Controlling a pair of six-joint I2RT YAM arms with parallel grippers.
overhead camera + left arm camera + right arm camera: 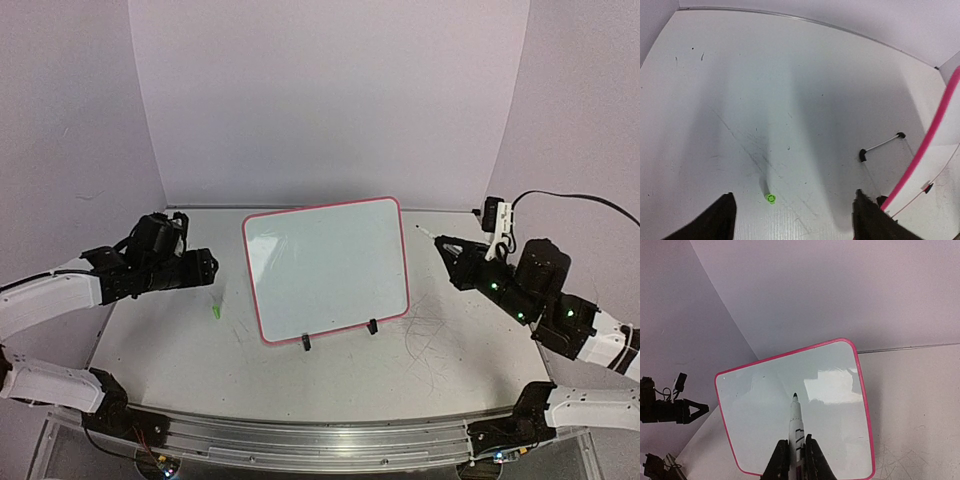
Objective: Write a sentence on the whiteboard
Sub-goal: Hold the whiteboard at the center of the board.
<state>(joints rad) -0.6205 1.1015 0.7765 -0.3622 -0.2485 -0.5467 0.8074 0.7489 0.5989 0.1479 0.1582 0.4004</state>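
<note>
1 whiteboard (325, 268), 1 marker (796, 421) and 1 green cap (216, 311)

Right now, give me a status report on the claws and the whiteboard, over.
Left claw open, empty. Right claw shut on marker, tip toward whiteboard, no writing visible. Green cap on table left of board.

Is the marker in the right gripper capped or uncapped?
Uncapped: the marker shows a bare dark tip in the right gripper, and a green cap sits apart on the table.
</note>
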